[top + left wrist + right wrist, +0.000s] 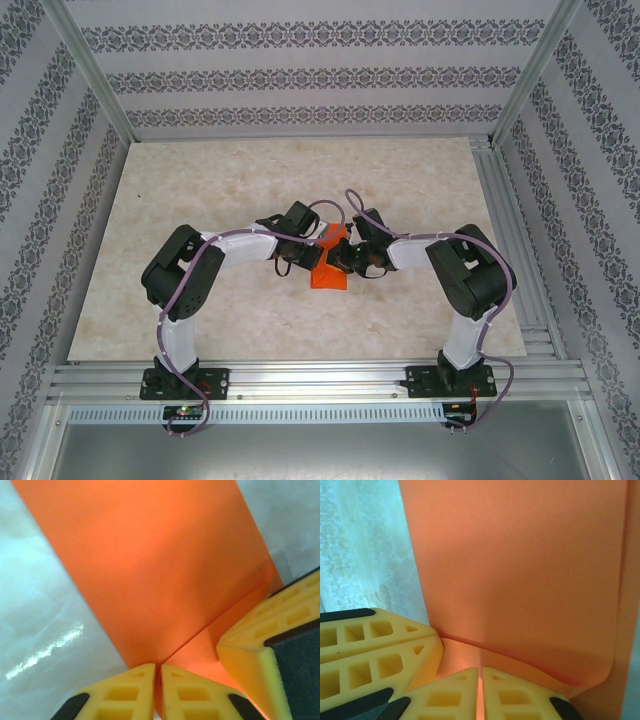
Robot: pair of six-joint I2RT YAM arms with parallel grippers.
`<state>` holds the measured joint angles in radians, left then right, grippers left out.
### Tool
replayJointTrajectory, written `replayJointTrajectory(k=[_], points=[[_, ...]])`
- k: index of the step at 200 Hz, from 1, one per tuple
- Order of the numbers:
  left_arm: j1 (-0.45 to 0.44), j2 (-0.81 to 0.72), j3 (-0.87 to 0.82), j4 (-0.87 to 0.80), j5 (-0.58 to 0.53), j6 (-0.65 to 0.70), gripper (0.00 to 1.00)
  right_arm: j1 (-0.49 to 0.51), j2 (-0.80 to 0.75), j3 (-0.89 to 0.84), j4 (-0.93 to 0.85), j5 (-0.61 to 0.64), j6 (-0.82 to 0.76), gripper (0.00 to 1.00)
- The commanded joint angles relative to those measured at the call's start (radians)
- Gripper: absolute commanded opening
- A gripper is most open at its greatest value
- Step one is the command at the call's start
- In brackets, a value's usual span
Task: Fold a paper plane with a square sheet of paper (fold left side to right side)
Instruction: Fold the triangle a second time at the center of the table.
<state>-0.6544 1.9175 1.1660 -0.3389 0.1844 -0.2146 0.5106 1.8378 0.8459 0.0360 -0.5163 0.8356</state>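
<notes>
A pale beige marbled table [200, 200] sits inside white walls [300, 80] banded with dark floral stripes. Silver aluminium posts [90, 70] frame the corners, and ribbed aluminium rails [320, 378] line the near edge. Light is soft and even.

A robot lab test cell: aluminium frame posts [90, 70] and patterned wall panels [300, 75] enclose the marble-look worktop [200, 190] beneath the left gripper [312, 262] and right gripper [343, 264]

— Work surface?
— A pale, marbled table top [200, 200], glossy enough to catch the light.
— Surroundings?
— Patterned wall panels [300, 75] on three sides, aluminium posts [92, 75] rising at the back corners, slotted aluminium rails [320, 375] along the near edge, and a grey panel [320, 450] below them.
</notes>
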Motion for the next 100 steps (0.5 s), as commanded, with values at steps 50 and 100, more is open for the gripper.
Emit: replayJointTrajectory(k=[50,100], points=[[0.06,-0.248,-0.036,-0.011,0.018,-0.098,0.31,0.017,0.041,0.016,-0.134,0.088,-0.035,0.11],[0.018,-0.378,-0.242,0.188,0.24,-0.278,0.28,0.02,0.04,0.027,-0.137,0.088,-0.035,0.12]])
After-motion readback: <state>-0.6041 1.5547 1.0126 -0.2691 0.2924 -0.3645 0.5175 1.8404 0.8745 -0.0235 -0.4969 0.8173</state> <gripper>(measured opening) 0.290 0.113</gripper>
